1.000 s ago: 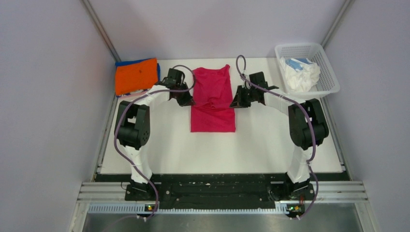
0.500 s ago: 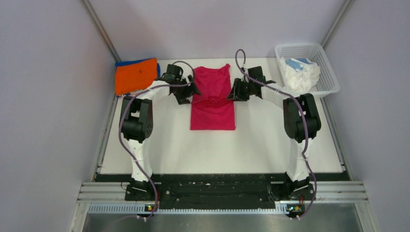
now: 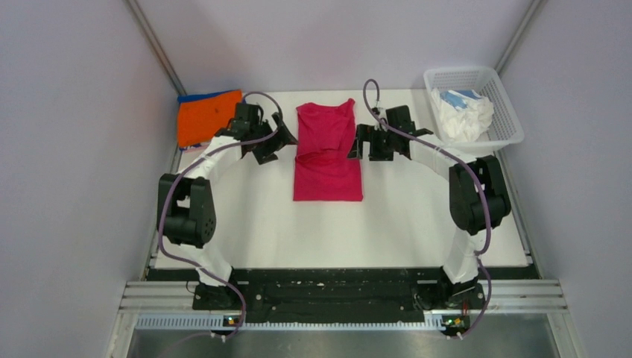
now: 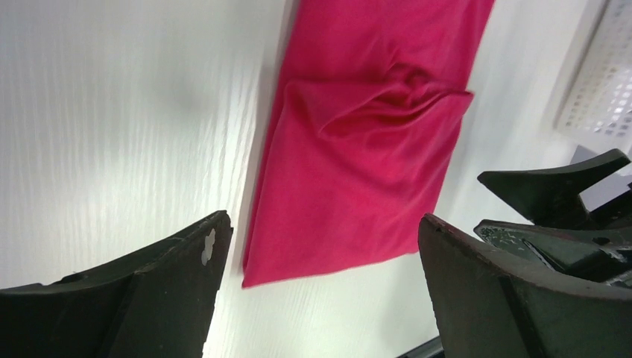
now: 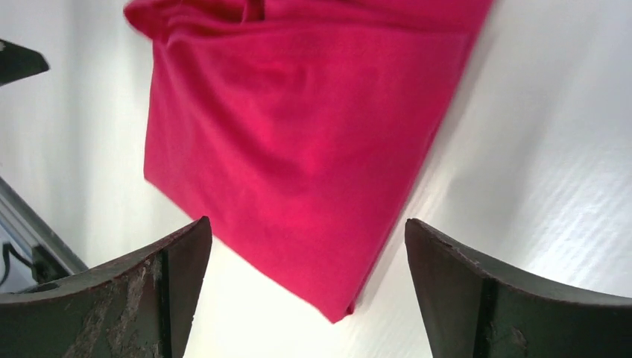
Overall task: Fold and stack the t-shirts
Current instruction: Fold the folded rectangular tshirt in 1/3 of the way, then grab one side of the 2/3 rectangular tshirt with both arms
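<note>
A crimson-pink t-shirt lies in the middle of the white table, folded into a long strip with its near half doubled over and rumpled. My left gripper hovers open just left of it, nothing between the fingers. My right gripper stands open just right of it, also holding nothing. In the left wrist view the shirt lies beyond the open gripper. The right wrist view shows a shirt corner between the spread fingers of that gripper. An orange t-shirt lies folded on a blue one at far left.
A white mesh basket stands at the far right corner with crumpled white and pale blue shirts in it. Grey walls enclose the table on three sides. The arm bases sit at the near edge.
Both grippers went from shut to open and let go of the crimson-pink shirt. The left one has drawn back a little outward from its side, the right one has hardly moved. The folded-over half has settled flatter.
</note>
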{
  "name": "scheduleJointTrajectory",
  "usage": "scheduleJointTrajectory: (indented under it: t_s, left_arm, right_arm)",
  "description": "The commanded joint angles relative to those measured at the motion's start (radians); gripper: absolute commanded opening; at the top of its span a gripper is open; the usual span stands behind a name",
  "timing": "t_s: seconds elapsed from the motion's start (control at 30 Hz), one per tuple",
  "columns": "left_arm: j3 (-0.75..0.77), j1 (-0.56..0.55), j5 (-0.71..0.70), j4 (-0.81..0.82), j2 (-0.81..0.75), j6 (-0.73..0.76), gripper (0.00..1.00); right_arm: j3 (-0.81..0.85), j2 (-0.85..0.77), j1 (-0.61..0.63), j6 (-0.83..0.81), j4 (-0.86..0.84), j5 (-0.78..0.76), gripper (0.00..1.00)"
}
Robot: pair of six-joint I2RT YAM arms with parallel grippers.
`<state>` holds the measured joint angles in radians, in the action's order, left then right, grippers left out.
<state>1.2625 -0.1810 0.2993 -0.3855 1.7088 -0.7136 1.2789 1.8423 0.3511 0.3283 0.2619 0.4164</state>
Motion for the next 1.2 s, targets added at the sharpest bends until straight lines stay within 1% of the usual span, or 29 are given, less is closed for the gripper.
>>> scheduleJointTrajectory:
  t_s: [0.0,0.1,0.17,0.27,0.33,0.43,0.53,0.6,0.67,0.77,0.83,0.87,0.97,1.0,1.17]
  left_arm:
    - [-0.165,-0.013,0.02,0.026,-0.076,-0.051,0.99]
    - [-0.283,-0.028,0.018,0.051,-0.136,-0.077,0.99]
    - [-0.336,-0.032,0.011,0.053,-0.176,-0.087,0.99]
    - [-0.4,-0.034,-0.021,0.04,-0.245,-0.099,0.99]
    - [-0.428,-0.034,-0.031,0.027,-0.278,-0.107,0.99]
    - [-0.437,-0.037,-0.033,-0.009,-0.311,-0.118,0.99]
    - [-0.441,-0.041,-0.038,-0.015,-0.336,-0.121,0.99]
    - [-0.443,-0.042,-0.043,-0.015,-0.348,-0.123,0.99]
    - [-0.444,-0.043,-0.052,-0.015,-0.354,-0.125,0.99]
    - [-0.444,-0.043,-0.05,-0.002,-0.333,-0.122,0.99]
    - [-0.442,-0.044,-0.044,0.014,-0.31,-0.119,0.99]
    - [-0.439,-0.044,-0.044,0.02,-0.295,-0.115,0.99]
    - [-0.413,-0.044,-0.039,0.049,-0.243,-0.1,0.99]
    - [-0.401,-0.044,-0.031,0.06,-0.221,-0.095,0.98]
    - [-0.352,-0.049,0.028,0.111,-0.102,-0.08,0.8]
  right_arm:
    - [-0.054,-0.067,0.078,-0.037,-0.068,0.014,0.99]
    - [0.017,-0.005,0.157,-0.052,-0.089,0.105,0.99]
    - [0.065,0.048,0.204,-0.048,-0.118,0.114,0.99]
    - [0.142,0.153,0.242,-0.018,-0.181,0.123,0.99]
    - [0.212,0.225,0.244,0.008,-0.204,0.141,0.99]
    - [0.319,0.319,0.244,0.02,-0.251,0.107,0.99]
    - [0.49,0.436,0.24,0.029,-0.218,0.075,0.99]
    - [0.593,0.495,0.229,0.047,-0.195,0.01,0.99]
    - [0.649,0.514,0.218,0.065,-0.2,-0.042,0.99]
    - [0.687,0.493,0.196,0.066,-0.192,-0.046,0.99]
    - [0.641,0.443,0.181,0.07,-0.182,-0.034,0.99]
    - [0.587,0.401,0.169,0.074,-0.187,-0.034,0.99]
    - [0.343,0.237,0.141,0.084,-0.251,-0.048,0.99]
    - [0.259,0.18,0.131,0.089,-0.285,-0.067,0.99]
    - [-0.132,-0.1,0.08,0.109,-0.303,-0.106,0.99]
